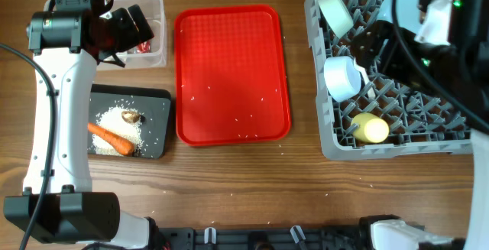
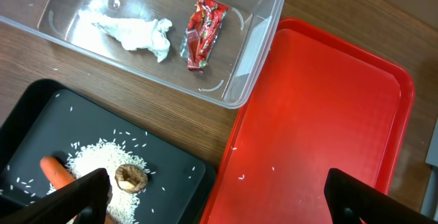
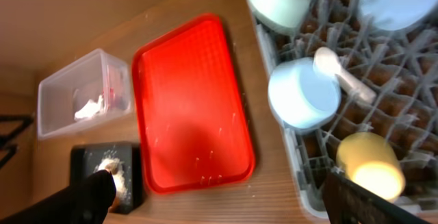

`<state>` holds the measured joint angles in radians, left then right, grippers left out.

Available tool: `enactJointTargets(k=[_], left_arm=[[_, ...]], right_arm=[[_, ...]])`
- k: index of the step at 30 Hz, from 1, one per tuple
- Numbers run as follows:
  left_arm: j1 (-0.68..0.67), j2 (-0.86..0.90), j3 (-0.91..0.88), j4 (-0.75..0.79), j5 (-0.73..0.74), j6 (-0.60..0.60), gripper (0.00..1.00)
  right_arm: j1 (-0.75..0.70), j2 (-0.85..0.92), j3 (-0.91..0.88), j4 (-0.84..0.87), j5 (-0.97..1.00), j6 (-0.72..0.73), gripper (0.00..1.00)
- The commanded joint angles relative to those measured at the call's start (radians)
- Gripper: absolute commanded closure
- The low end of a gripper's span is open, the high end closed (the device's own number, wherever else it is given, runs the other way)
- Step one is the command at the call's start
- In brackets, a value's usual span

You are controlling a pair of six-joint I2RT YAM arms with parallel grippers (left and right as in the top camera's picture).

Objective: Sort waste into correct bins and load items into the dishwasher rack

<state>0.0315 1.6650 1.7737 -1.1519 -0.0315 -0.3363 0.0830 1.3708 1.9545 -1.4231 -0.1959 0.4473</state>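
The clear tub point(image 2: 260, 53) holds the white tissue wad point(image 2: 133, 32) and the red foil wrapper point(image 2: 205, 32). The black tray point(image 1: 157, 105) holds rice point(image 1: 114, 124), the carrot point(image 1: 111, 137) and the brown lump point(image 1: 131, 116). The grey rack point(image 1: 397, 147) holds two pale blue bowls point(image 1: 336, 13) point(image 1: 342, 78), the yellow cup point(image 1: 370, 129), the white spoon point(image 3: 339, 73) and the plate point(image 3: 397, 1). My left gripper point(image 1: 128, 27) hangs open and empty over the tub. My right gripper point(image 1: 374, 43) hangs open and empty over the rack.
The flat red tray point(image 1: 229, 74) lies between the bins and the rack, with a few loose rice grains on it. Stray grains lie on the wooden table near its front edge. The right arm hides part of the rack's far side.
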Motion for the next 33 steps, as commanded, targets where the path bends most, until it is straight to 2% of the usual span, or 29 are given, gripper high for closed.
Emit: enactJointTargets(k=[1, 2, 4, 12, 13, 16, 22, 23, 33], left_arm=[[0.004, 0.004, -0.003, -0.001, 0.004, -0.013, 0.0], [0.004, 0.004, -0.003, -0.001, 0.004, -0.013, 0.0], [0.004, 0.004, -0.003, -0.001, 0.004, -0.012, 0.0], [0.004, 0.004, -0.003, -0.001, 0.004, -0.013, 0.0], [0.004, 0.004, -0.003, -0.001, 0.004, -0.013, 0.0], [0.004, 0.004, -0.003, -0.001, 0.004, -0.013, 0.0], [0.004, 0.004, -0.003, -0.001, 0.004, -0.013, 0.0], [0.004, 0.004, -0.003, -0.001, 0.004, -0.013, 0.0], [0.004, 0.004, -0.003, -0.001, 0.004, -0.013, 0.0]], right_arm=[[0.005, -0.112, -0.082, 0.107, 0.09, -0.152, 0.0], [0.005, -0.152, -0.128, 0.158, 0.092, -0.198, 0.0], [-0.001, -0.288, -0.332, 0.339, 0.098, -0.288, 0.0], [-0.11, -0.917, -1.461, 1.19, 0.114, -0.28, 0.0], [-0.11, -1.0, -1.581, 1.258, 0.114, -0.28, 0.0], [-0.111, -1.175, -1.799, 1.306, 0.111, -0.254, 0.0], [-0.111, -1.305, -1.912, 1.347, 0.111, -0.254, 0.0], [-0.111, -1.367, -1.943, 1.434, 0.111, -0.254, 0.0], [-0.11, -1.354, -1.949, 1.429, 0.107, -0.257, 0.0]])
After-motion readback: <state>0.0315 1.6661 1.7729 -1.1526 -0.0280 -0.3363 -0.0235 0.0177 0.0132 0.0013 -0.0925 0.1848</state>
